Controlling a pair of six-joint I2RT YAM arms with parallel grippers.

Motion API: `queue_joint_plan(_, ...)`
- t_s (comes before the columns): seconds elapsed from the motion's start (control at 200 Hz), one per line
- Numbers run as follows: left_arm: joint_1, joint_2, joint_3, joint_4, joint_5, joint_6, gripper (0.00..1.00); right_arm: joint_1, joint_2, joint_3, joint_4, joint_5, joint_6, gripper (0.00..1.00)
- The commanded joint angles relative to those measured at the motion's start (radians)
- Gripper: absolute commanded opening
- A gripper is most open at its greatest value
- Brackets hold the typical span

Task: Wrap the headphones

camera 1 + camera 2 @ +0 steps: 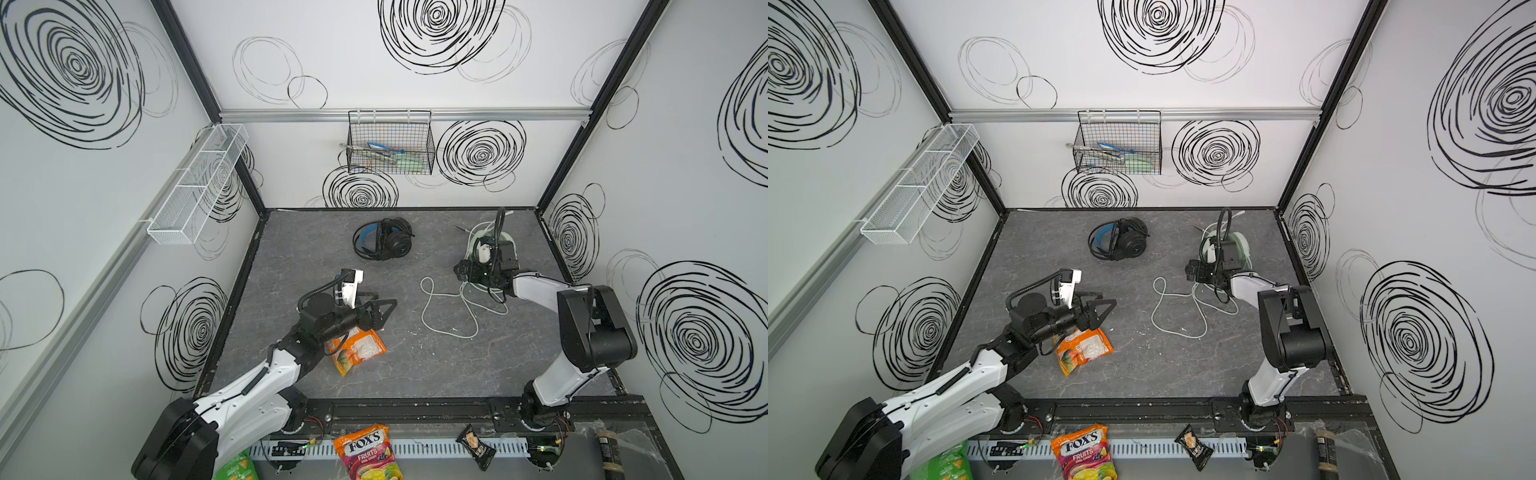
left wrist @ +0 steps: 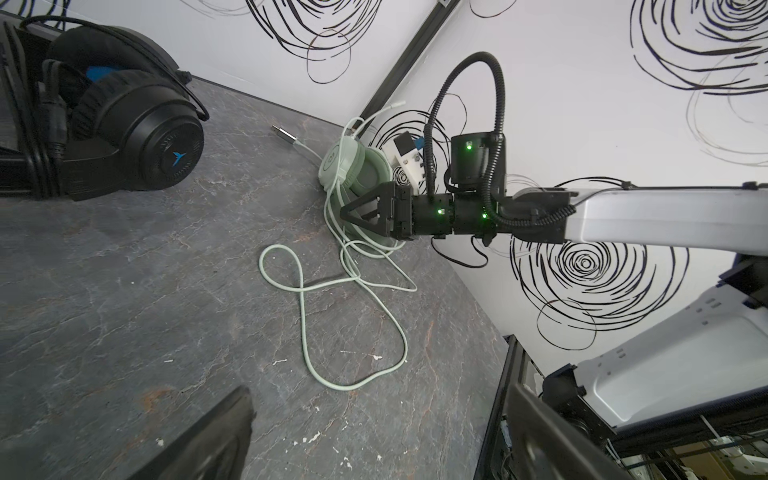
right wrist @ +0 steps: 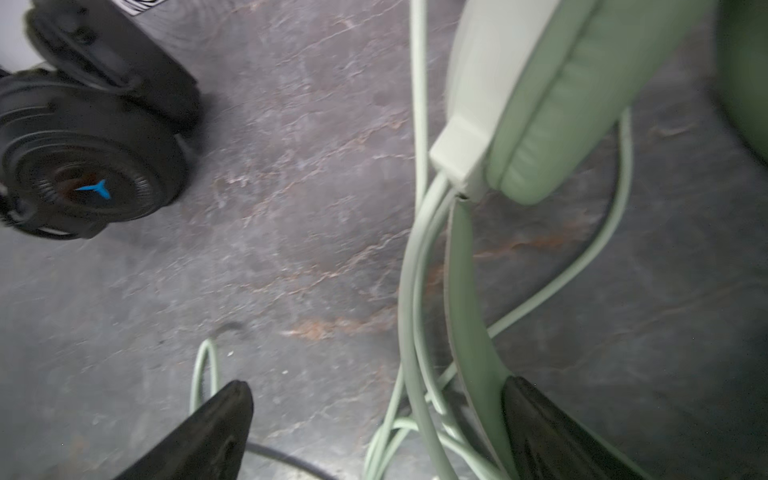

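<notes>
Just beside the mint-green headphones (image 1: 506,240), which stand on the table (image 1: 415,374), the right gripper (image 1: 460,271) hangs low on the side facing the black headphones (image 1: 390,243). Its jaws are spread wide and pinch nothing. The right wrist view shows what both top views hide. The mint headband strip (image 3: 459,291) and several strands of the pale cable (image 3: 411,270) run between the two fingers. The strip meets the inner edge of one finger (image 3: 548,432), but whether it presses there cannot be told. Well apart from the mint-green headphones, the left gripper (image 1: 383,308) is equally spread and empty. Only the left wrist view shows the cable's metal plug (image 2: 284,135) plainly. It lies on the table near the mint earcup, on the side opposite the loose cable loops.
</notes>
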Motion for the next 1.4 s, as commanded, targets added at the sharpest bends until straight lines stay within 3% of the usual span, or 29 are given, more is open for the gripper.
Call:
queue_joint_plan(0.0, 0.014, -0.009, -0.009, 0.025, -0.026, 0.014, 0.97, 0.070, -0.030, -0.026, 0.046, -0.106, 0.099, 0.97)
queue_joint_plan(0.27, 0.013, -0.019, -0.015, -0.032, -0.097, 0.033, 0.97, 0.229, -0.015, 0.025, 0.140, -0.195, 0.228, 0.97)
queue_joint_plan(0.43, 0.010, -0.021, -0.010, -0.081, -0.146, 0.036, 0.97, 0.255, -0.045, 0.031, 0.194, -0.255, 0.276, 0.97)
queue_joint_plan(0.53, -0.011, -0.020, 0.006, -0.116, -0.191, 0.038, 0.96, 0.255, -0.137, 0.035, 0.126, -0.201, 0.231, 0.97)
queue_joint_plan(0.68, -0.083, 0.033, 0.066, -0.147, -0.287, 0.036, 0.94, 0.255, -0.296, 0.026, -0.027, -0.031, 0.100, 0.97)
queue_joint_plan(0.916, -0.224, 0.242, 0.195, -0.093, -0.385, -0.033, 0.89, 0.225, -0.504, -0.143, -0.011, 0.121, -0.009, 0.97)
queue_joint_plan(1.131, -0.299, 0.511, 0.385, -0.073, -0.448, -0.103, 0.87, 0.164, -0.629, -0.212, 0.005, 0.129, -0.043, 0.97)
queue_joint_plan(1.396, -0.307, 0.840, 0.696, -0.270, -0.575, -0.128, 0.83, 0.089, -0.719, -0.266, 0.036, 0.078, -0.068, 0.97)
